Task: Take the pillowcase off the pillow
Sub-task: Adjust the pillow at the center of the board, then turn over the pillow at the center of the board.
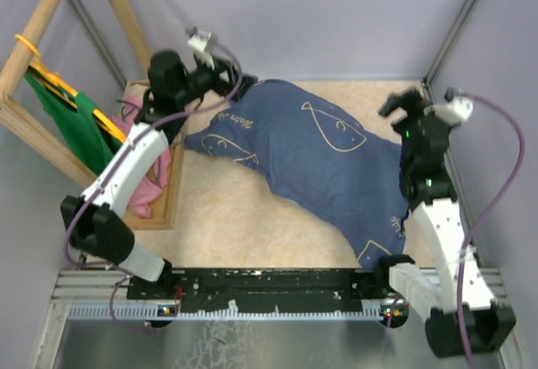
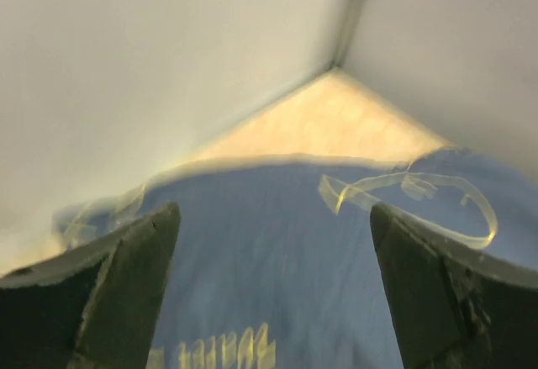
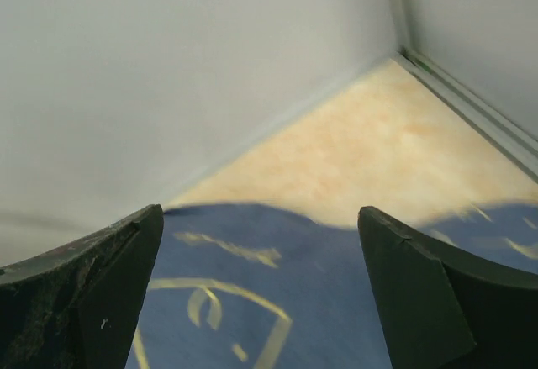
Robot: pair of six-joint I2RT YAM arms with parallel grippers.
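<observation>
The navy-blue pillowcase with pale yellow fish outlines lies flat across the middle of the table, from back left to front right. No pillow is inside it. My left gripper is open at the pillowcase's far left end, well above the fabric; its wrist view shows blue cloth between the dark fingers. My right gripper is open and empty, raised above the pillowcase's right edge; its view shows the cloth below the fingers.
A wooden frame stands at the left with a green cloth hanging on it and a pink cloth below. Grey walls close in the back and sides. The beige tabletop shows in front.
</observation>
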